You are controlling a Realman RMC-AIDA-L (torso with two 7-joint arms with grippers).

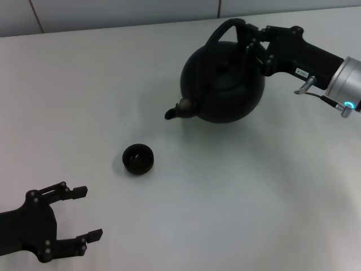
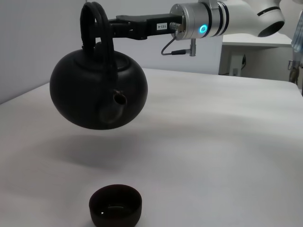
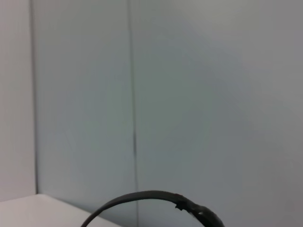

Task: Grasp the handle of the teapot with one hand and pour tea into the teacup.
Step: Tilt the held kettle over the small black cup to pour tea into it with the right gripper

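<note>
The right claw [image 1: 248, 39] grips the arched black handle [image 1: 221, 33] of the round matte-black teapot [image 1: 223, 82], which looks heavy and rigid, lifted at two o'clock from the small dark teacup [image 1: 138, 159]; the left claw [image 1: 79, 213] rests wide open.

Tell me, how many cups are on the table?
1. The teacup stands alone on the white table, between the open left gripper and the teapot held aloft by the right gripper. None seems hidden.

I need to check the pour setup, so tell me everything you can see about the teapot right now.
The teapot is round, matte black and far bigger than the teacup. It hangs clear of the table, its shadow beneath it, roughly level. The right hand grips its tall arched handle at the top. Its short spout points toward the teacup. A small knobbed lid sits on top.
</note>
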